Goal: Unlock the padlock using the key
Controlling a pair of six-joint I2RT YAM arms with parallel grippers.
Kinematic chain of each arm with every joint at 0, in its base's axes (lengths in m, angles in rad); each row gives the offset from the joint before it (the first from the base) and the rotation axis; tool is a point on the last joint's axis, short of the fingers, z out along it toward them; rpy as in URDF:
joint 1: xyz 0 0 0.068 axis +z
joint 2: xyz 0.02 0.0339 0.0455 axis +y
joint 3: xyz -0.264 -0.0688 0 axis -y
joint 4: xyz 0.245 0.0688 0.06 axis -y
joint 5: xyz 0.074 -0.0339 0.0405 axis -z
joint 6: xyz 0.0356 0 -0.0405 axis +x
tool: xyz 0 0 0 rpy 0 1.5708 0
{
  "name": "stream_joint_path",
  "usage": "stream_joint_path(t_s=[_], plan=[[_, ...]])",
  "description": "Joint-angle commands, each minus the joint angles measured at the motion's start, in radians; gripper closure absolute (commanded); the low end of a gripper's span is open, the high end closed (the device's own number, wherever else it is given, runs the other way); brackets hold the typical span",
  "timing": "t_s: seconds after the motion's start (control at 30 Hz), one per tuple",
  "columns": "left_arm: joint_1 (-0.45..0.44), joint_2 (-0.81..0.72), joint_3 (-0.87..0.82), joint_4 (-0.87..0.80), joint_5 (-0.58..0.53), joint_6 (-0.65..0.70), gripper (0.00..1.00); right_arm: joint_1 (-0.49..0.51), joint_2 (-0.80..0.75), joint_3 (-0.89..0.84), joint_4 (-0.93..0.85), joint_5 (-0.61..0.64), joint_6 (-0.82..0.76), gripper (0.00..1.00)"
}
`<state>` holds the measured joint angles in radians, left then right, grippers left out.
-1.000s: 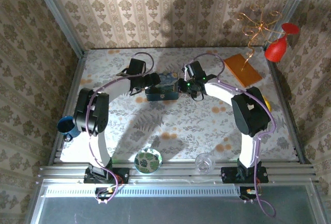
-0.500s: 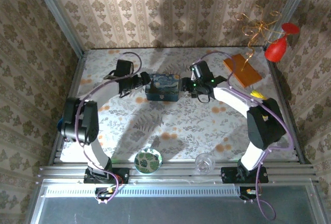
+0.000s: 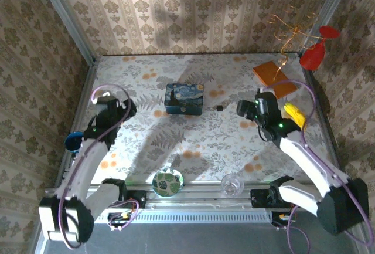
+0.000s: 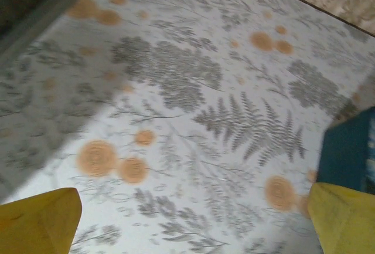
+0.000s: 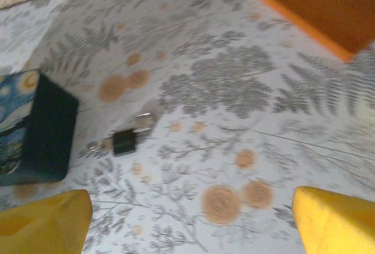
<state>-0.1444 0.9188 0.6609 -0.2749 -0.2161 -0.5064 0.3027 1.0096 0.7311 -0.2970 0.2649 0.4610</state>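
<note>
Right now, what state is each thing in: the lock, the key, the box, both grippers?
Tiny dark grey metal padlock: lying flat, unheld; shackle too blurred to judge.
Thin metal key: at the padlock's base, unheld.
Blue swirly-painted box: lid shut.
Left gripper: open, empty.
Right gripper: open, empty.

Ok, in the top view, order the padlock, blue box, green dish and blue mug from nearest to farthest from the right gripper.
1. padlock, just left of the right gripper
2. blue box, farther left
3. green dish, at the near edge
4. blue mug, far left edge
</note>
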Motion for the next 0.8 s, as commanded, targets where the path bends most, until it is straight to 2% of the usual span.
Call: stream_joint_path(t_s=[0.0,0.03,0.37,0.47,0.57,0.67,0.77], plan=[[0.021,-0.112,-0.100,0.104,-0.079,0.070,0.00,-0.025,-0.118,-0.075,-0.014,0.144,-0.023,0.05],[0.023,-0.141,-0.124,0.126,-0.086,0.081,0.00,-0.028,-0.157,-0.097,-0.009,0.162,-0.027,0.00],[0.029,-0.206,-0.247,0.301,-0.155,0.198,0.00,-0.043,-0.431,-0.316,0.182,0.292,-0.121,0.00],[0.031,-0.206,-0.305,0.436,-0.170,0.242,0.00,-0.049,-0.439,-0.380,0.262,0.359,-0.128,0.00],[0.034,-0.176,-0.358,0.596,-0.165,0.312,0.00,-0.063,-0.427,-0.453,0.387,0.364,-0.180,0.00],[0.045,-0.107,-0.381,0.717,-0.139,0.379,0.00,-0.098,-0.403,-0.499,0.501,0.315,-0.238,0.00],[0.066,-0.022,-0.371,0.769,-0.093,0.397,0.00,-0.134,-0.356,-0.525,0.599,0.258,-0.286,0.00]])
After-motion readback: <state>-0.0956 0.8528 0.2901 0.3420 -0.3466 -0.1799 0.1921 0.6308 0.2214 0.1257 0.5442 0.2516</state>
